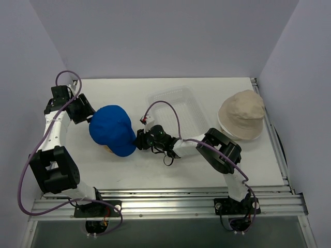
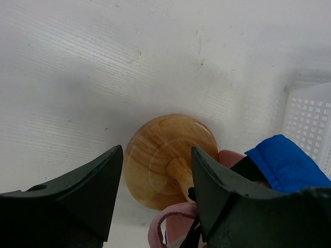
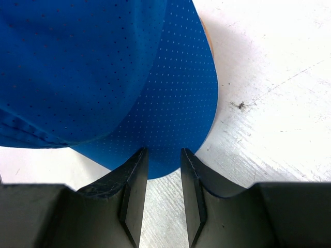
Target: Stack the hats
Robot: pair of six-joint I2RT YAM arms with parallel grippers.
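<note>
My left gripper (image 1: 87,113) sits at the blue cap's (image 1: 113,129) ten o'clock. Its jaws are well apart and clamp nothing that I can see. Through the gap my wrist camera shows the round wooden foot of the stand (image 2: 160,160) on the table (image 1: 207,170), and a pink cap (image 2: 230,156) peeks out under the blue one at four o'clock. My right gripper (image 1: 138,139) is at the blue cap's four o'clock, by the brim. Its jaws stand only a narrow slit apart; the brim's tip shows just past the fingertips (image 3: 134,170) and is not clamped. The blue cap rests over the stand at the table's nine o'clock. The beige hat (image 1: 242,114) lies at three o'clock, well apart from it. The basket (image 1: 173,103) sits between them, toward twelve.
</note>
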